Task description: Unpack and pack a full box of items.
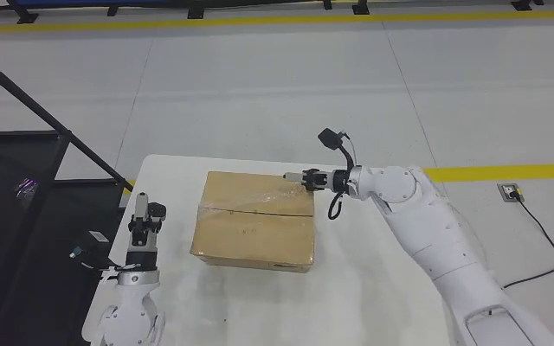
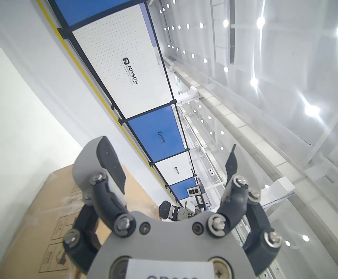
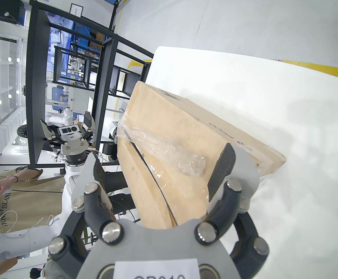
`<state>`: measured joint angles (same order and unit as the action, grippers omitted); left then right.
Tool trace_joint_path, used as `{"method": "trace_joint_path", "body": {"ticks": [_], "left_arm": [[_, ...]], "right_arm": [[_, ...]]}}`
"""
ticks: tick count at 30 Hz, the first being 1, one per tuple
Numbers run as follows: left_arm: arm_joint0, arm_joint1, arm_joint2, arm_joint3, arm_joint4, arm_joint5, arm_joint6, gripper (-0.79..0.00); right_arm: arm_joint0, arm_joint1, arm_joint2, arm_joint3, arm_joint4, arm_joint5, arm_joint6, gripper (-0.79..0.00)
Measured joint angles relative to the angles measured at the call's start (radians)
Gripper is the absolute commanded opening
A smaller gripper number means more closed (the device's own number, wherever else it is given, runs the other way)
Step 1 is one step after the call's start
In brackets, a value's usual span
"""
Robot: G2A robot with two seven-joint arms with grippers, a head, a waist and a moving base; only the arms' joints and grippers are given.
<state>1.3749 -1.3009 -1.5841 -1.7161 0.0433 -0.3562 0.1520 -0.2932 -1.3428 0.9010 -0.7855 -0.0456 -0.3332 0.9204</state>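
Top looks down on table (image 1: 363,285); left wrist tilts up at ceiling (image 2: 277,79); right wrist close; all share box (image 1: 255,221).

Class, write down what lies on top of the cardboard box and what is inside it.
Crinkled clear tape runs along the top seam of the cardboard box. The box is closed, so its contents are hidden.

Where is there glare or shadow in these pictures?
Left wrist view: ceiling lights flare into streaks. Right wrist view: the clear tape on the box glints, a shadow lies beside it on the table. Top view: the tape shines faintly.
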Motion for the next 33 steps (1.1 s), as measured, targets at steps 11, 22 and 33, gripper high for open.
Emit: {"method": "trace_joint_path", "body": {"ticks": [11, 22, 33], "left_arm": [[-0.003, -0.003, -0.009, 0.009, -0.002, 0.007, -0.013, 0.000], [0.000, -0.008, -0.003, 0.009, 0.001, 0.006, -0.012, 0.000], [-0.001, -0.013, 0.003, 0.012, 0.008, 0.004, -0.010, 0.000]], "right_arm": [[0.074, -0.050, -0.038, 0.169, 0.163, -0.171, 0.159, 0.000], [0.095, -0.074, -0.024, 0.242, 0.324, -0.126, 0.263, 0.000], [0.081, -0.074, -0.026, 0.195, 0.257, 0.062, 0.119, 0.000]]}}
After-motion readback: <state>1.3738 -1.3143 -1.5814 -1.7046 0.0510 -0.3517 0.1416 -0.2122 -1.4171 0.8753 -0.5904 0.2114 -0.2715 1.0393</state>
